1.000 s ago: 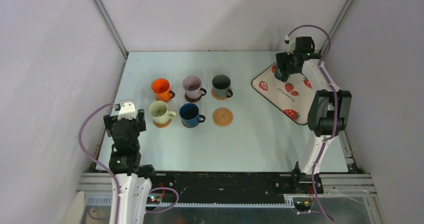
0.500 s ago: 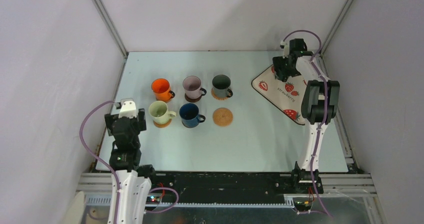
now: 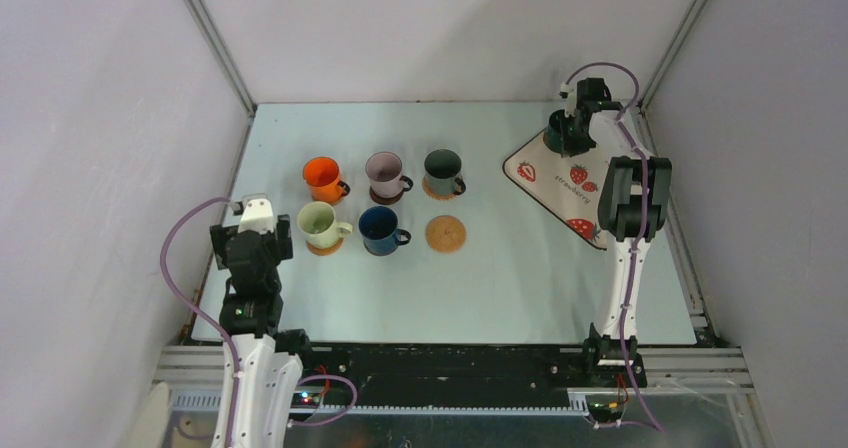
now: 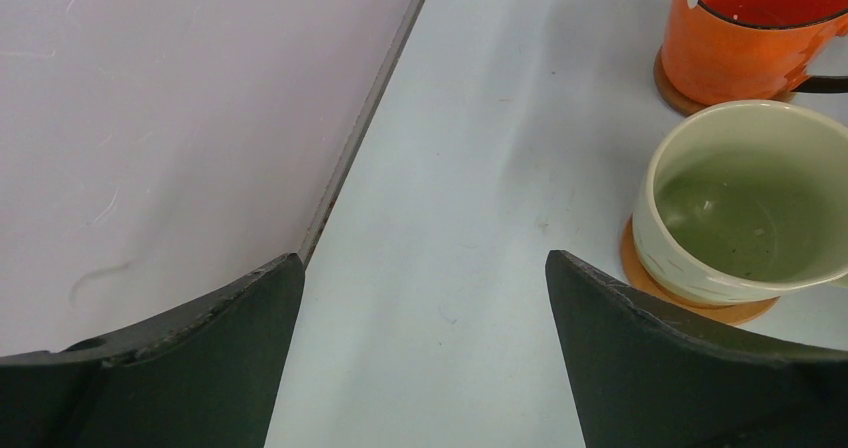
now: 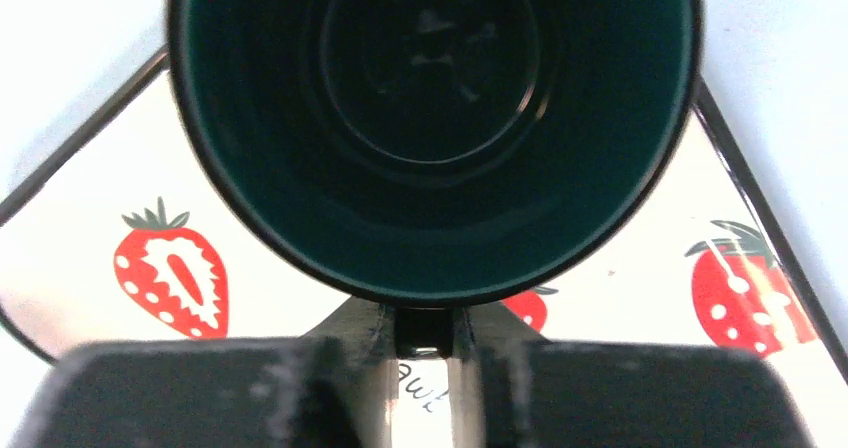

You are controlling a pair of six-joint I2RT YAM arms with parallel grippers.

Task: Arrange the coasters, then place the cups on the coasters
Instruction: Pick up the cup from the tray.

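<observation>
From above, you have five cups seated on coasters in two rows. One bare coaster sits at the near right of that grid, free for the last cup. Your right gripper reaches to the far corner of the tray; what it holds is only a dark blur from here. Your left gripper hangs near the table's left edge, clear of the rows, where it can't knock anything.

On the left wrist, the jaws are spread wide with nothing between them. The pale green cup sits on a tan coaster and the orange cup on a darker one, both just ahead to the right.

On the right wrist, the sixth cup, dark green, stands upright on the tray. Your jaws are pinching its handle from the near side. I judge that this grip keeps the mouth level for the carry. Lift straight up before you swing towards the bare coaster.
</observation>
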